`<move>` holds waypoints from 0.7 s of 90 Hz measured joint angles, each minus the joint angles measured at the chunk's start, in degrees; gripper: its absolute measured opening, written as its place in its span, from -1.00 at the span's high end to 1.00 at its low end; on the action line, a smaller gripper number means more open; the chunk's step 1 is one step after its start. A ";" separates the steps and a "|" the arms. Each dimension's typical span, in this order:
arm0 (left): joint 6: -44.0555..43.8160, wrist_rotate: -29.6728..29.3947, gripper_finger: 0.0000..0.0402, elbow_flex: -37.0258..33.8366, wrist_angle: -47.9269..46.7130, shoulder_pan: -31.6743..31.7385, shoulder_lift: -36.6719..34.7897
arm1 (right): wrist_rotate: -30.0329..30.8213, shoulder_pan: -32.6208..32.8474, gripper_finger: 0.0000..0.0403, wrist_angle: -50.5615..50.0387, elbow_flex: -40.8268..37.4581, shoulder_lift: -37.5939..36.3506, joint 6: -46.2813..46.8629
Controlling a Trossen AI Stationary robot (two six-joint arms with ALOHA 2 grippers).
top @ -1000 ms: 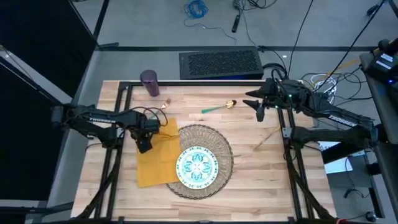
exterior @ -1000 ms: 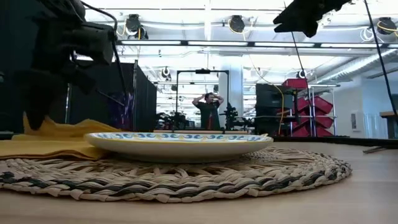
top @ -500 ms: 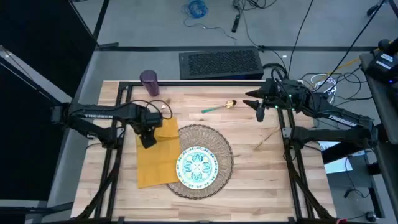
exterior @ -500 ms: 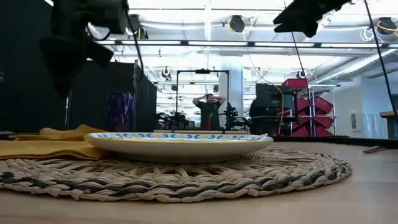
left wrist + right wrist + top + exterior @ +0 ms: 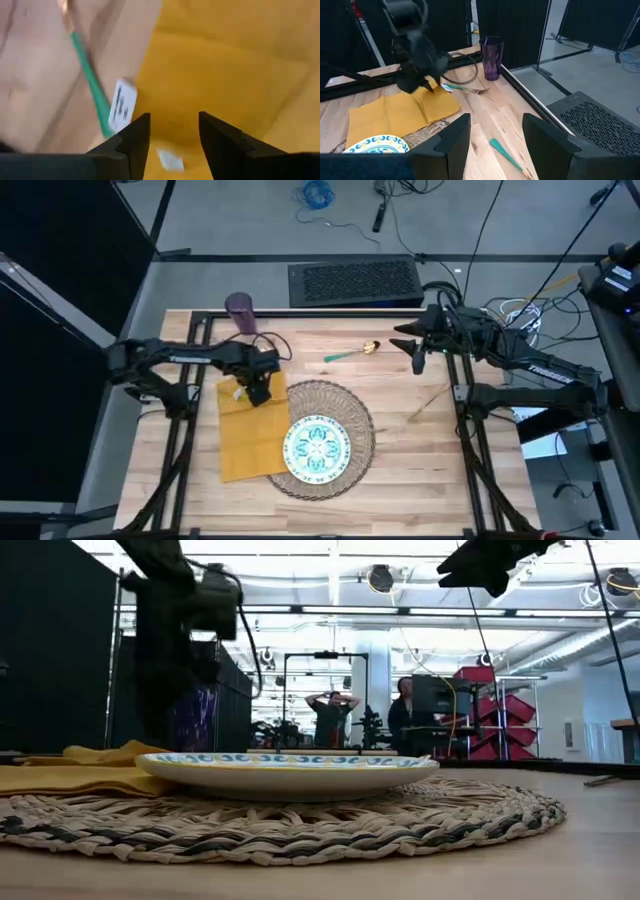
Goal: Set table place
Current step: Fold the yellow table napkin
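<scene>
The woven placemat point(image 5: 352, 412) lies at the table's middle with the white floral plate point(image 5: 318, 446) on it. The mustard napkin point(image 5: 245, 435) lies flat to its left, one edge lying over the placemat. My left gripper point(image 5: 172, 135) hovers open above the napkin's far edge point(image 5: 258, 390), touching nothing. A teal-handled fork point(image 5: 470, 90) lies on the wood just beyond that edge. A gold-and-teal spoon point(image 5: 352, 352) lies farther right. The purple cup point(image 5: 240, 312) stands at the far left. My right gripper point(image 5: 495, 135) waits open above the far right of the table point(image 5: 415, 352).
A thin piece of cutlery point(image 5: 430, 402) lies on the wood right of the placemat. Black metal rails point(image 5: 197, 370) run along both sides of the table. Bare wood point(image 5: 420, 480) shows at the near right. People stand far off in the room point(image 5: 337, 718).
My left gripper has risen from the napkin and moved toward the table's far edge and somewhat to the right, ending over the napkin's far edge. A raised part of the napkin has settled flat. My right arm has kept still.
</scene>
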 joint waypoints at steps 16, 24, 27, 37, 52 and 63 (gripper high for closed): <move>1.69 -1.94 0.25 0.00 -3.09 0.25 3.22 | 0.00 0.02 0.17 0.00 0.00 -0.02 -0.86; 1.56 -3.16 0.25 0.00 -6.32 0.09 3.40 | 0.02 0.00 0.17 0.01 0.00 -0.04 -1.08; 1.39 -3.44 0.25 0.00 -7.24 0.11 3.38 | 0.02 0.02 0.17 0.00 0.00 -0.04 -1.08; 0.10 -2.03 0.25 0.00 -10.50 0.07 3.37 | 0.04 0.02 0.17 -0.01 0.00 -0.04 -1.08; -1.84 0.47 0.25 0.00 -13.49 -1.61 3.37 | 0.04 0.01 0.17 -0.01 0.00 -0.04 -1.04; -3.27 3.53 0.25 0.00 -14.57 -3.24 3.37 | 0.04 0.02 0.17 -0.03 0.00 -0.03 -0.94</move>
